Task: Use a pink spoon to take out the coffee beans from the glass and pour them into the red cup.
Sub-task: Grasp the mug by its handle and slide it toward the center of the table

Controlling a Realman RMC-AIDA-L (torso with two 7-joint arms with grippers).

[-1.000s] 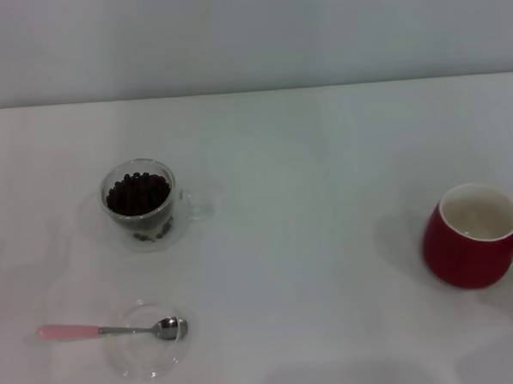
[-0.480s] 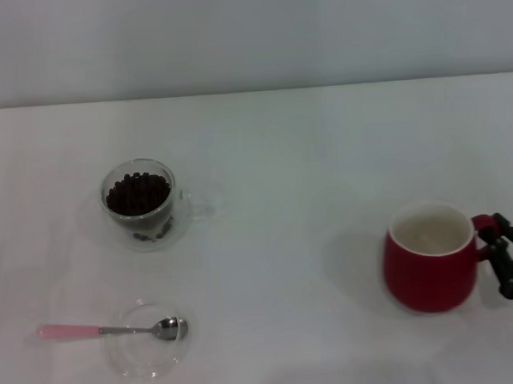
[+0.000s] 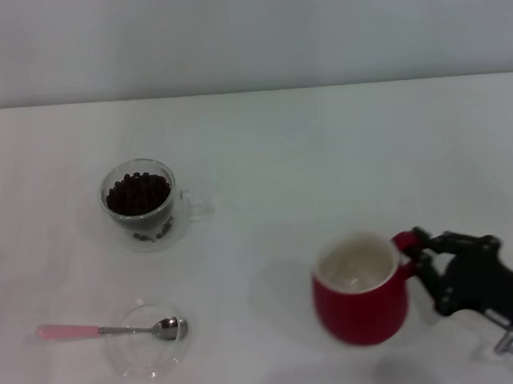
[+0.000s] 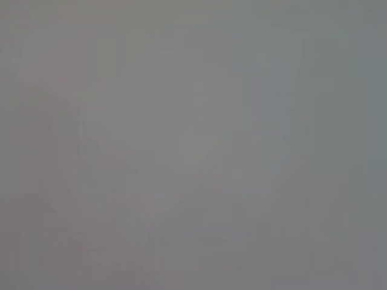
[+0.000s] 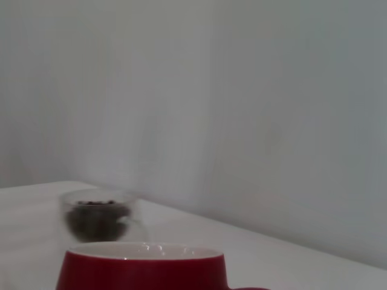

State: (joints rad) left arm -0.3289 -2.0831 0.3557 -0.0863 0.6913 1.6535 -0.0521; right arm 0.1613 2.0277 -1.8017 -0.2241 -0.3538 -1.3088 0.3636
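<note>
The red cup [image 3: 361, 294] with a white inside is held just above the table at the front, right of the middle. My right gripper [image 3: 423, 256] is shut on its red loop handle from the right. The cup's rim also shows in the right wrist view [image 5: 142, 266]. The glass [image 3: 141, 202] holding dark coffee beans [image 3: 138, 193] stands at the middle left, and shows far off in the right wrist view [image 5: 97, 216]. The pink spoon [image 3: 109, 330] lies at the front left, its metal bowl resting on a flat clear saucer [image 3: 146, 342]. My left gripper is out of view.
The white table [image 3: 272, 157] runs back to a pale wall. The left wrist view shows only plain grey.
My right gripper has lifted and carried the red cup from the right edge leftward and toward the front. The glass, spoon and saucer have not moved.
</note>
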